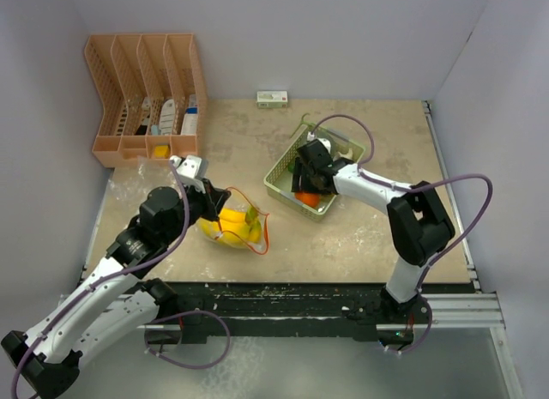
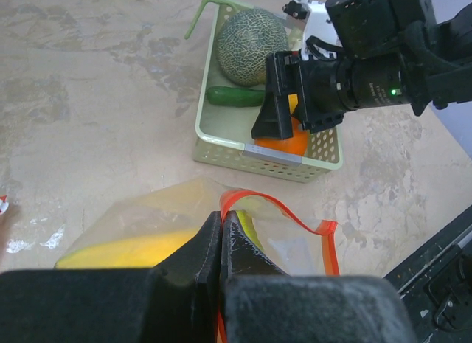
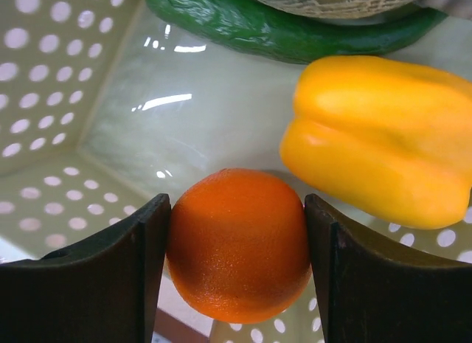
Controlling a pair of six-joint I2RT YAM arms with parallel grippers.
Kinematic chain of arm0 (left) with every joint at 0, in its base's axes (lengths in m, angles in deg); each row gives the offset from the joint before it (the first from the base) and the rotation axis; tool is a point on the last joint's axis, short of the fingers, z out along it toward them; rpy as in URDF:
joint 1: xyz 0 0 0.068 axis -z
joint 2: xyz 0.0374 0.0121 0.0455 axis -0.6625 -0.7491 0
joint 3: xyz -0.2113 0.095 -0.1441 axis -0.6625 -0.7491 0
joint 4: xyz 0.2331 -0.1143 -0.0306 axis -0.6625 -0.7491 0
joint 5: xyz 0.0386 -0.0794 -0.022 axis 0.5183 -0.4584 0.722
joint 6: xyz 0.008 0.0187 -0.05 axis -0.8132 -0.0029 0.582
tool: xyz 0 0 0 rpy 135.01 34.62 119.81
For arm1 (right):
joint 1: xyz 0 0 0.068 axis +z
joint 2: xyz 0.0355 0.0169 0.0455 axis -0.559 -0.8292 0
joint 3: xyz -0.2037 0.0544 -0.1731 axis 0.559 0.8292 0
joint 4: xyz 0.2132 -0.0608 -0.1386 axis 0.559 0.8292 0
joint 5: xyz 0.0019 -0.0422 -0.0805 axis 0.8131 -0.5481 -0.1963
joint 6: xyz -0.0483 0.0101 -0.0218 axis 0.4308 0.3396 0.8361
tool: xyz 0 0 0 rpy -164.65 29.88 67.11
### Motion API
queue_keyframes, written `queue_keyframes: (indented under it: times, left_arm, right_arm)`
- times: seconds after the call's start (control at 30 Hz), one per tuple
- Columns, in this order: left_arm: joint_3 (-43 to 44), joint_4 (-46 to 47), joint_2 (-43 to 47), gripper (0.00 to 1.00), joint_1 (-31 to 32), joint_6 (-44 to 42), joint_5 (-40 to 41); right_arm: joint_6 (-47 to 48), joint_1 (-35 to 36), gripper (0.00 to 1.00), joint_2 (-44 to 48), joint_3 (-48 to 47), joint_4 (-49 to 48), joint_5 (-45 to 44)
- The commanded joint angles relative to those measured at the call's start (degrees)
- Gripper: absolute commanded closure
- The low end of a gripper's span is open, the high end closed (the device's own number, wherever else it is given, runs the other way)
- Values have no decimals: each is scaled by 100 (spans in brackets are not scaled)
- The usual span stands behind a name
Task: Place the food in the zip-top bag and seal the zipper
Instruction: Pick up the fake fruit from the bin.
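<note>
Inside the pale green perforated basket, right gripper clamped on both sides of the round orange fruit, left gripper pinching the clear red-zippered bag at its rim, yellow banana bunch inside it

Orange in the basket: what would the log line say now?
right claw: gripping orange in basket | left claw: shut on bag rim | banana: in bag

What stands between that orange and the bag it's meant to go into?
Only the wall of the basket nearest the bag: the orange lies inside, gripped at both sides by the right gripper, and must go over it. Beyond, bare table reaches the bag's rim, pinched by the left gripper.
</note>
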Motion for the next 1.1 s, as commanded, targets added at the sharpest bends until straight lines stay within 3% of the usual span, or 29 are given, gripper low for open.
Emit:
queue_keyframes:
  times: [0.0, 0.3, 0.53, 0.67, 1.07]
  left_arm:
    - [45, 360, 51, 100, 2, 12, 108]
    - [9, 480, -286, 100, 3, 36, 144]
    - [162, 685, -805, 100, -5, 18, 117]
    - [291, 755, -1079, 100, 2, -26, 83]
    - [469, 644, -1096, 100, 2, -52, 28]
  right_arm:
    - [178, -3, 92, 542, -145, -281, 137]
    - [575, -4, 95, 1487, -172, -291, 2]
    - [811, 98, 99, 2698, 229, -581, 1102]
    - [743, 432, 99, 3212, 289, -585, 1315]
    - [384, 1968, 100, 2636, 215, -1481, 1485]
